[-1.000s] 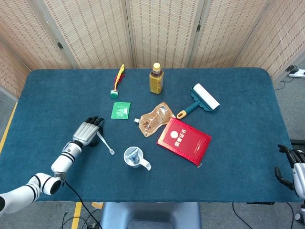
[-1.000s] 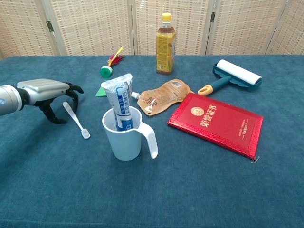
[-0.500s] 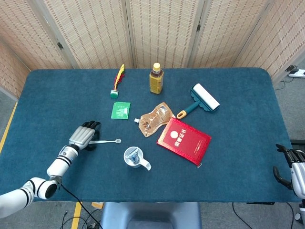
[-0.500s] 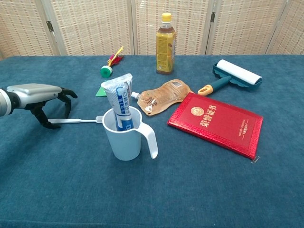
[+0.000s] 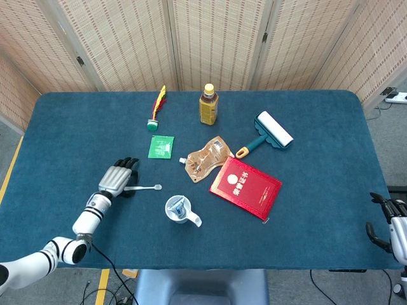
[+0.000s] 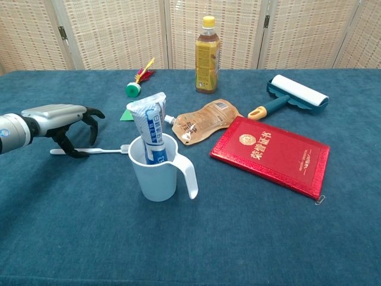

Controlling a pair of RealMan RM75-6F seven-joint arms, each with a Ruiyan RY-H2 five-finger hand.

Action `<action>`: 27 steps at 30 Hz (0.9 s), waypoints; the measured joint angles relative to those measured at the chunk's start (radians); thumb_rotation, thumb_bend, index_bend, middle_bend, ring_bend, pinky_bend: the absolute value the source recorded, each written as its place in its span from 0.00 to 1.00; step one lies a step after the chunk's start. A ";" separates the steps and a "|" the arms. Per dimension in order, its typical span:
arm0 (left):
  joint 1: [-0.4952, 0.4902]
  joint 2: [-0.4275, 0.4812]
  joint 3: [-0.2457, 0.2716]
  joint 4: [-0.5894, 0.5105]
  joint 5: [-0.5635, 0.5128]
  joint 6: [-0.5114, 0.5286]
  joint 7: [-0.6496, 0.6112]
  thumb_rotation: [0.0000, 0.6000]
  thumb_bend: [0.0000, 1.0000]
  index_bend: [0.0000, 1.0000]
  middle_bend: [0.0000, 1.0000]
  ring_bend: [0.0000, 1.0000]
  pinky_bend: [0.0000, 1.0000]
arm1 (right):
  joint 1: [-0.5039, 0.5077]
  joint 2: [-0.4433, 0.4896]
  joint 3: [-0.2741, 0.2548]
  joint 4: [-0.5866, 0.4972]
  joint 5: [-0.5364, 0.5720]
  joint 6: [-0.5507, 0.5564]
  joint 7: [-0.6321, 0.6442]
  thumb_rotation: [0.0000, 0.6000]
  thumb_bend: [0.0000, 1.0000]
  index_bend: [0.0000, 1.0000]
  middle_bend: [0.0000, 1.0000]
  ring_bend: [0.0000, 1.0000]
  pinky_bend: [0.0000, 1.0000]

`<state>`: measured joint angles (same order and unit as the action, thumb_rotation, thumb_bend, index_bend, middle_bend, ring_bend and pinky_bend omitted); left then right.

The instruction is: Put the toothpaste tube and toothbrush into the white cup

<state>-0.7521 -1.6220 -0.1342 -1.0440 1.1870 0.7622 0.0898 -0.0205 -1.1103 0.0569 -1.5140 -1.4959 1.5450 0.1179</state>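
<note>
The white toothbrush (image 6: 89,151) lies flat on the blue cloth at the left of the frame, its handle end under the curled fingers of the left hand (image 6: 62,119), its head pointing right and ending just beside the white cup (image 6: 156,170); whether the fingers actually pinch the handle or only arch over it I cannot tell. The toothpaste tube (image 6: 150,128) stands upright inside the cup, its crimped end tilted toward the upper left above the rim. The cup is smooth plastic with a long curved handle on its right side. The hand has a grey metallic back and dark fingers. The right hand (image 5: 388,222) shows only at the lower right edge of the head view, off the table (image 5: 318,203), its pose unclear. The table is covered in felt-like cloth. The lower half of the frame, below cup and hand, is bare cloth; a glossy red booklet (image 6: 271,155) lies right of the cup, a crinkled pouch (image 6: 205,121) behind it.
</note>
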 measured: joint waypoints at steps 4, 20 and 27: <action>-0.002 -0.003 -0.001 0.002 -0.008 -0.009 0.005 1.00 0.34 0.56 0.10 0.03 0.14 | 0.001 -0.002 0.000 0.003 0.001 -0.003 0.000 1.00 0.34 0.17 0.30 0.25 0.25; -0.012 0.003 -0.007 -0.024 -0.042 -0.035 0.036 1.00 0.39 0.58 0.10 0.03 0.14 | -0.001 -0.002 0.001 0.009 0.004 -0.003 0.007 1.00 0.34 0.17 0.30 0.25 0.25; -0.003 0.000 -0.011 -0.022 -0.037 -0.013 0.019 1.00 0.42 0.61 0.11 0.03 0.14 | -0.003 -0.003 0.001 0.010 0.004 -0.001 0.008 1.00 0.34 0.17 0.30 0.25 0.25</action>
<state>-0.7555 -1.6222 -0.1448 -1.0665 1.1501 0.7489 0.1089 -0.0234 -1.1138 0.0575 -1.5041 -1.4918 1.5443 0.1258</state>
